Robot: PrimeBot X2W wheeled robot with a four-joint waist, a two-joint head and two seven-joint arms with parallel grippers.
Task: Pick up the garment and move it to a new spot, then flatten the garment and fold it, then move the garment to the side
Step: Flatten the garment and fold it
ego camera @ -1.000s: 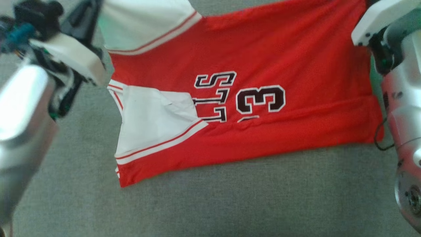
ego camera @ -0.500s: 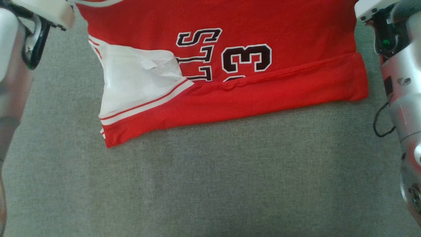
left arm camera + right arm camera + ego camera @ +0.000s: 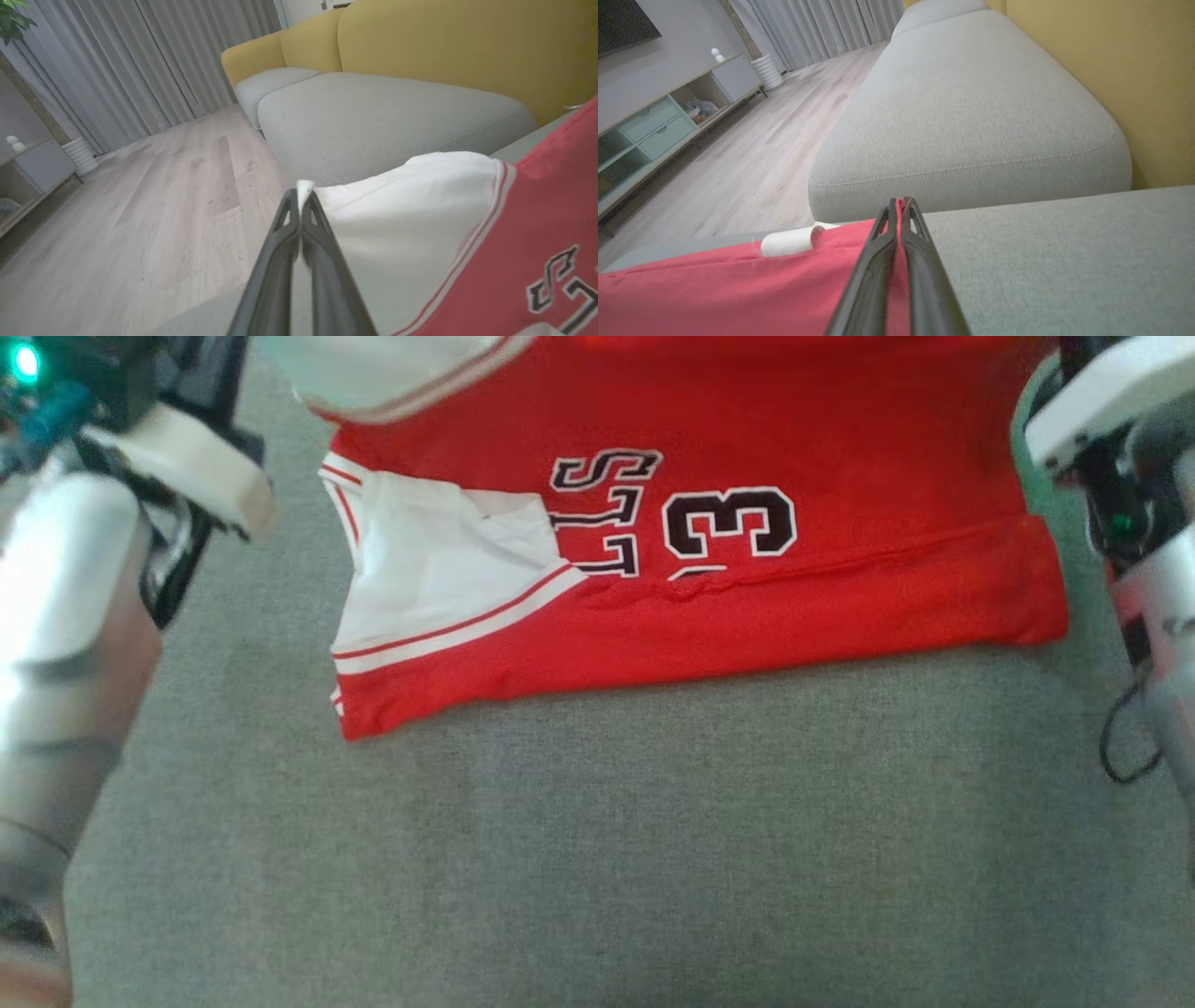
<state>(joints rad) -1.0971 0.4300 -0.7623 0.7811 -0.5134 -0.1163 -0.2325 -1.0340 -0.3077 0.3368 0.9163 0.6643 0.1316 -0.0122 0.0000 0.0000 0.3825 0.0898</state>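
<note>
Head view: a red fabric basketball jersey (image 3: 840, 439) with white sleeve panels and black lettering lies spread on a grey woven sofa cushion (image 3: 597, 859), its near edge doubled over. A pale silver left forearm (image 3: 65, 616) and right forearm (image 3: 1162, 607) flank it.

Left wrist view: the left gripper (image 3: 300, 198) is clenched on the corner of the white sleeve (image 3: 402, 224).

Right wrist view: the right gripper (image 3: 901, 205) pinches the edge of the jersey's red hem (image 3: 738, 289), near the yellow sofa back (image 3: 1111, 70).
</note>
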